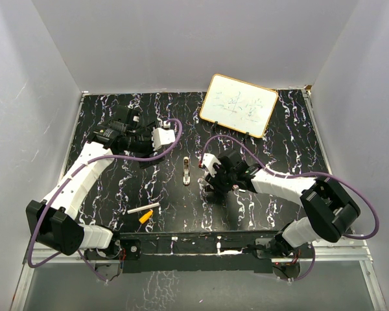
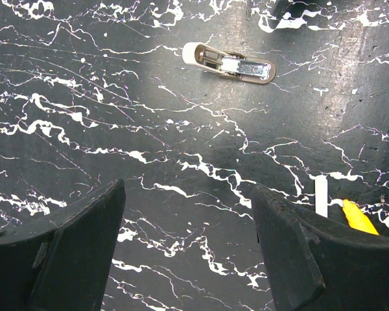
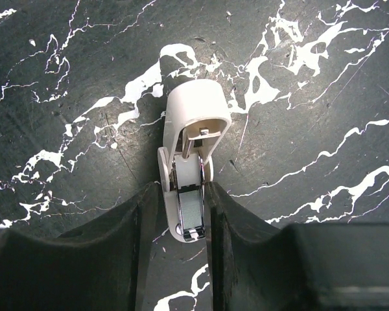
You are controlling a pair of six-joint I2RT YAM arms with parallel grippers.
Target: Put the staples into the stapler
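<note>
Black, white-veined marble tabletop [image 1: 285, 139] filled the floor of a booth with plain white walls. Near its middle lay the tiny white and light-grey mini stapler [image 1: 187, 172], its metal channel showing, touched by neither tool. The right gripper [image 3: 181, 194] hovered just beside it, jaws narrowly parted and holding nothing. The left gripper [image 2: 188, 188] stood wide apart, empty. Handwriting on the wood-framed whiteboard [image 1: 238, 105] was too small to read.

L arm is bent up toward 1 o'clock, L gripper [image 2: 188, 194] spread wide, pointed at 3 o'clock. R arm is stretched toward 9 o'clock; R gripper [image 3: 181, 194] set low, fingers parted narrowly.
</note>
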